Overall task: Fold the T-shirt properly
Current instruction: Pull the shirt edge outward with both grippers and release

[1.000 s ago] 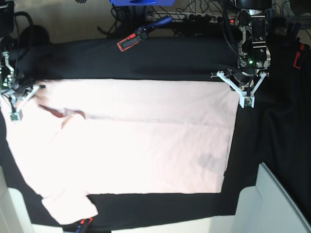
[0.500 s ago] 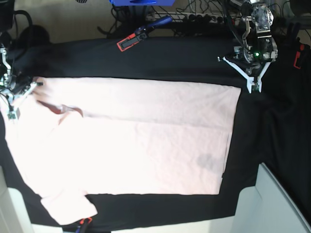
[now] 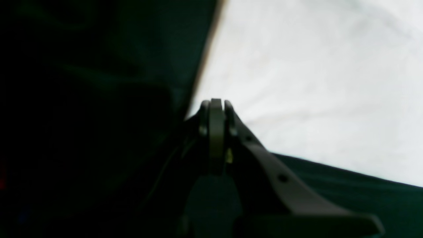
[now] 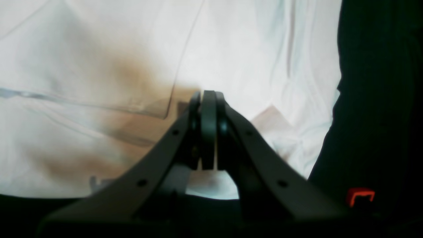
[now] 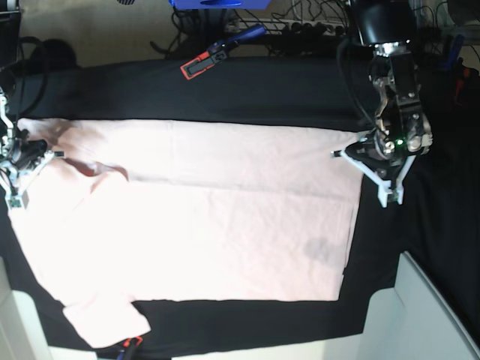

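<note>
The pale pink T-shirt (image 5: 210, 225) lies spread flat on the black table cloth (image 5: 262, 90), plain side up, with a faint grey patch showing through near its right edge. My left gripper (image 5: 391, 199) is shut just off the shirt's right edge. In the left wrist view it (image 3: 216, 103) points at the corner of the T-shirt (image 3: 314, 82), holding nothing I can see. My right gripper (image 5: 13, 201) is shut at the shirt's left side by the sleeve. In the right wrist view it (image 4: 208, 94) hangs over the creased T-shirt (image 4: 99, 66).
A blue and black clamp (image 5: 221, 51) with a red tip lies at the cloth's far edge. A red clip (image 5: 131, 343) pins the near edge, and another red clip (image 4: 360, 195) shows in the right wrist view. White panels (image 5: 427, 315) stand at the near right.
The left gripper rose toward the far edge, then came down again beside the shirt's right edge. The right gripper shifted slightly nearer. The far left sleeve now lies spread further out.
</note>
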`<state>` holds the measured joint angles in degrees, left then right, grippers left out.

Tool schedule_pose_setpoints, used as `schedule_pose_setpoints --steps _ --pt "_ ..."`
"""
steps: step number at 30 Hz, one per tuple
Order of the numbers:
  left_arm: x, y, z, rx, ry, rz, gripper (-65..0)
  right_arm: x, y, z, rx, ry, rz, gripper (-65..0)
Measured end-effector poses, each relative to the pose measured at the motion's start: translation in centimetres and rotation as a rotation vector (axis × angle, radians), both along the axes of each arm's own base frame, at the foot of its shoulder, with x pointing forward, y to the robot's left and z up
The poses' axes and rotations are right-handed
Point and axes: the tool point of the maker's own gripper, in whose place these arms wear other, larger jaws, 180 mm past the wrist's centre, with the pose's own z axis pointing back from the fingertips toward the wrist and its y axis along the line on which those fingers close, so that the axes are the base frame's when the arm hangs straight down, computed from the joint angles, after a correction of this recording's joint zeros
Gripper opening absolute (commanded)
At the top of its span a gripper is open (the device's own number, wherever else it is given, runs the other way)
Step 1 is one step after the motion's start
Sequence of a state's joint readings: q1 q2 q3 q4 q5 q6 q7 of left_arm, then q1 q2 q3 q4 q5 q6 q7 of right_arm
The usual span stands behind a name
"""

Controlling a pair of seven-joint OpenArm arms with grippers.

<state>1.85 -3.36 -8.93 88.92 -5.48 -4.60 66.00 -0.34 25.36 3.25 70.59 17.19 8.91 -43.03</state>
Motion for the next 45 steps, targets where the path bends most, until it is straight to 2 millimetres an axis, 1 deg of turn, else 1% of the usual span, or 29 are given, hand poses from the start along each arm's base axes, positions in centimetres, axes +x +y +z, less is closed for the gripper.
schedule_pose_setpoints --steps 2,4,6,8,10,13,14,17,19,20,21,24,25,26,28,30,31,35,37,38,41,43,45 --pt "0.2 -0.9 -0.9 -0.031 0.007 0.005 -65.0 0.0 0.0 0.0 0.001 -0.001 0.0 -65.0" --pt "0.9 -1.0 -1.5 -0.035 -0.016 0.001 -65.0 0.0 0.0 0.0 0.001 -0.002 0.0 -65.0" --pt "1.8 -1.5 -2.4 -0.023 0.002 -0.029 -65.0 0.0 0.0 0.0 0.0 -0.001 0.0 -65.0" --pt "2.6 -2.6 -3.4 -0.046 0.005 -0.055 -65.0 -0.2 -0.1 -0.4 0.007 0.004 -0.008 -65.0" --pt "2.4 -3.3 -4.7 -0.066 0.012 -0.058 -65.0 -0.5 -0.2 -1.2 0.015 0.01 -0.021 -65.0" --pt "2.7 -3.0 -5.3 -0.069 -0.009 -0.053 -65.0 -1.8 -0.6 -3.0 0.018 0.045 -0.05 -65.0" --pt "2.9 -2.9 -5.5 -0.074 -0.012 -0.049 -65.0 -2.2 -0.4 -3.5 0.024 0.056 -0.056 -65.0" --pt "2.9 -2.8 -5.6 -0.074 -0.026 -0.047 -65.0 -1.8 -0.2 -3.4 0.029 0.033 -0.053 -65.0" --pt "2.7 -2.8 -5.4 -0.066 -0.037 -0.05 -65.0 -1.5 0.0 -3.2 0.03 0.018 -0.048 -65.0" --pt "2.6 -2.8 -5.0 -0.064 -0.04 -0.052 -65.0 -1.3 0.1 -2.9 0.026 0.009 -0.04 -65.0" --pt "2.0 -2.8 -4.8 -0.06 -0.02 -0.054 -65.0 -1.0 0.4 -2.3 0.023 -0.013 -0.028 -65.0" --pt "-0.1 -2.5 -4.1 -0.036 0.021 -0.056 -65.0 0.8 1.6 0.6 0.018 -0.111 0.025 -65.0" --pt "-0.5 -2.4 -3.6 -0.029 0.033 -0.056 -65.0 1.3 1.9 1.6 0.015 -0.141 0.038 -65.0" --pt "-0.6 -2.2 -3.1 -0.023 0.032 -0.039 -65.0 1.7 1.9 2.6 0.017 -0.173 0.037 -65.0" --pt "0.1 -2.0 -1.8 -0.012 -0.002 -0.031 -65.0 1.9 1.1 4.3 0.018 -0.227 -0.003 -65.0" --pt "0.7 -1.6 -0.3 0.002 -0.054 -0.023 -65.0 1.0 -0.2 5.2 0.008 -0.226 -0.072 -65.0" --pt "0.5 -1.4 0.3 0.013 -0.069 -0.03 -65.0 0.5 -0.6 5.7 0.015 -0.236 -0.111 -65.0" --pt "-1.2 -0.4 2.2 0.068 -0.096 -0.047 -65.0 -2.1 -3.2 7.8 0.049 -0.3 -0.3 -64.7" --pt "-2.0 -0.2 3.0 0.091 -0.117 -0.062 -65.0 -3.5 -3.9 8.2 0.055 -0.316 -0.364 -64.6" --pt "-2.7 -0.2 2.9 0.093 -0.107 -0.061 -65.0 -4.3 -4.0 8.1 0.056 -0.304 -0.377 -64.0" --pt "-4.8 -1.0 1.4 0.062 -0.067 -0.062 -65.0 -6.0 -2.9 7.2 0.095 -0.249 -0.364 -56.6" --pt "-5.1 -1.3 1.0 0.06 -0.102 -0.064 -64.2 -6.4 -1.7 6.5 0.144 -0.233 -0.351 -52.7" --pt "-5.3 -1.5 0.5 0.045 -0.127 -0.045 -59.3 -7.2 -1.3 6.0 0.171 -0.235 -0.355 -51.9"
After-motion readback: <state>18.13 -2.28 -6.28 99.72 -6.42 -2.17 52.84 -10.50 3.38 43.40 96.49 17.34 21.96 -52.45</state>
